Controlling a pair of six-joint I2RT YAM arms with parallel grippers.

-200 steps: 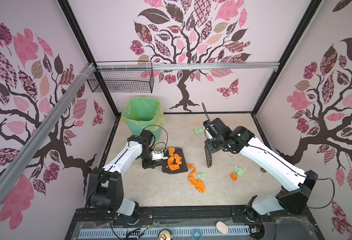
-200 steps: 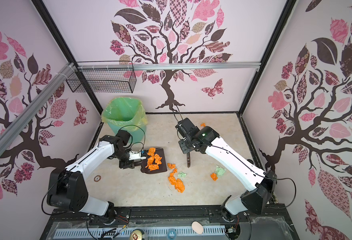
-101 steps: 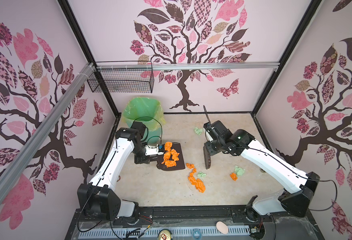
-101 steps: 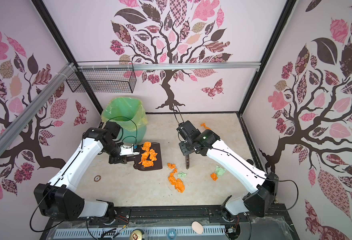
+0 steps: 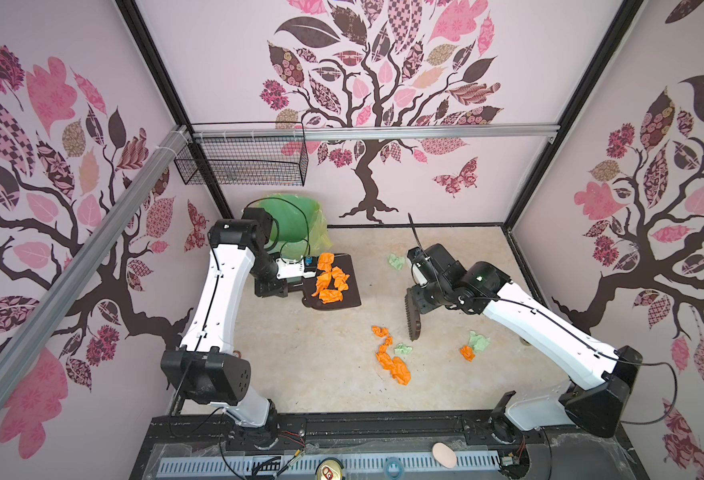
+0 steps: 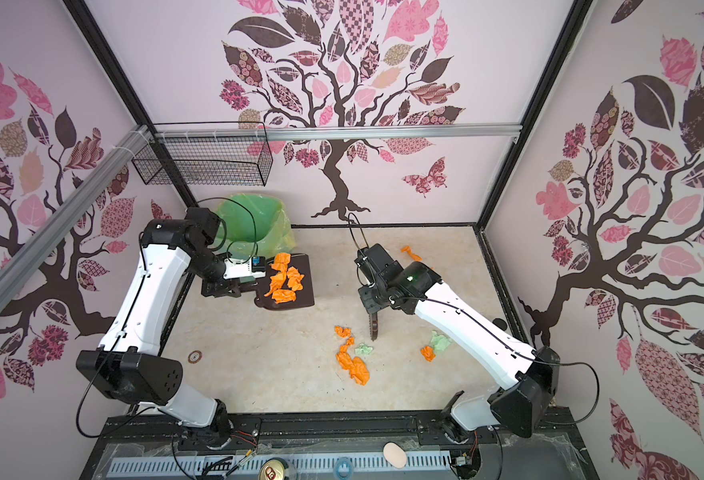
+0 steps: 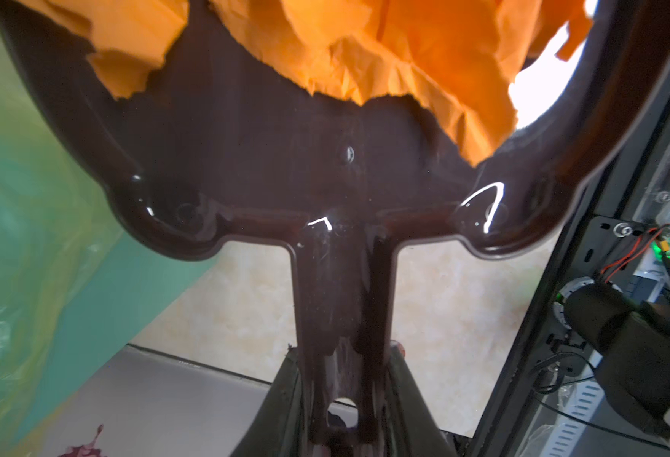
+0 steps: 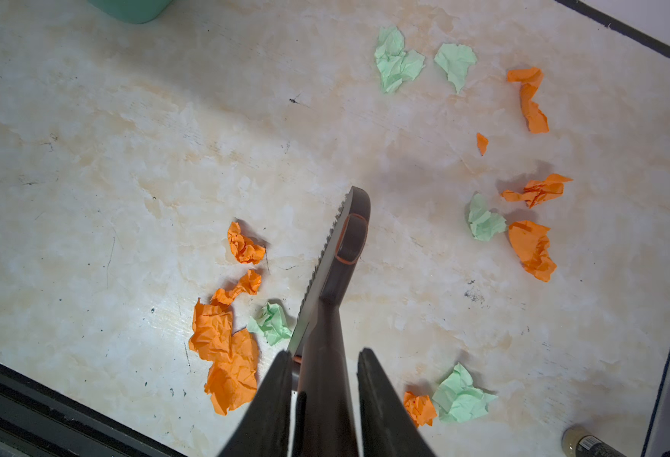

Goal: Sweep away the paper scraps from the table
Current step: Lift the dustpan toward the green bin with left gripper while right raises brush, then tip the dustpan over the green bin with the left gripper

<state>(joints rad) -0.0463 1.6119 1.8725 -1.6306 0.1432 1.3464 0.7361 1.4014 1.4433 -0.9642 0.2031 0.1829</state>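
Note:
My left gripper (image 5: 290, 286) (image 7: 343, 356) is shut on the handle of a dark brown dustpan (image 5: 336, 291) (image 6: 290, 286) (image 7: 286, 158). The pan is held beside the green-lined bin (image 5: 292, 220) (image 7: 29, 237) and carries several orange paper scraps (image 5: 329, 282) (image 7: 404, 59). My right gripper (image 5: 419, 297) (image 8: 323, 360) is shut on a dark brush (image 5: 412, 318) (image 8: 341, 253), its head pointing down at the table (image 5: 321, 374). Just left of the brush lie orange scraps (image 5: 394, 361) (image 8: 222, 344) and a green one (image 8: 272, 322). More scraps (image 5: 473, 347) (image 8: 460, 395) lie to its right.
A green scrap (image 5: 396, 262) lies near the back wall, with more orange ones (image 6: 410, 252) behind my right arm. A wire basket (image 5: 242, 160) hangs on the back wall above the bin. A small bottle (image 8: 586, 443) lies by the table's right edge, a round disc (image 6: 194, 356) near the left.
My left arm has raised the loaded dustpan and carried it back toward the bin. My right arm and brush have hardly moved.

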